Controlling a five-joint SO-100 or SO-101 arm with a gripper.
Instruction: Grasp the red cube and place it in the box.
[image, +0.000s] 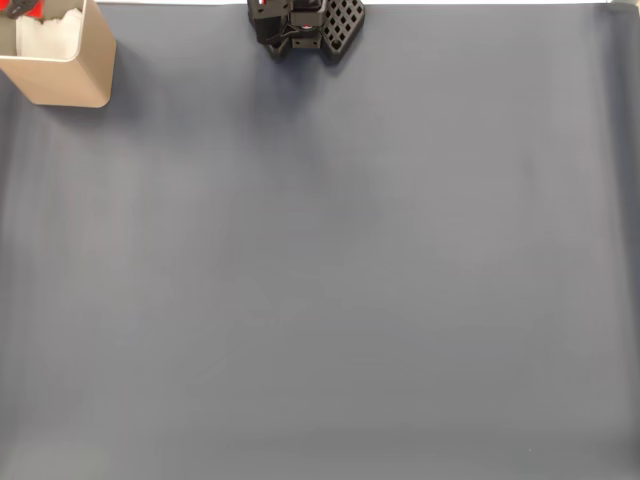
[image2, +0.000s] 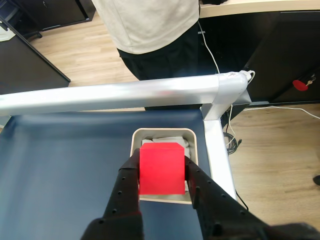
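In the wrist view my gripper (image2: 161, 172) is shut on the red cube (image2: 161, 167), held between two black fingers (image2: 126, 187). The cube hangs directly above the tan box (image2: 196, 145), whose white lining shows around it. In the fixed view the box (image: 70, 78) stands at the top left corner of the table. A bit of red, the cube (image: 28, 8), shows at the frame's top edge over the box, with a dark gripper part beside it.
The arm's black base (image: 305, 25) sits at the top centre of the blue-grey mat (image: 320, 280). A silver rail (image2: 115, 95) frames the table's edge just past the box. A person in a beige top (image2: 145, 22) stands beyond the rail.
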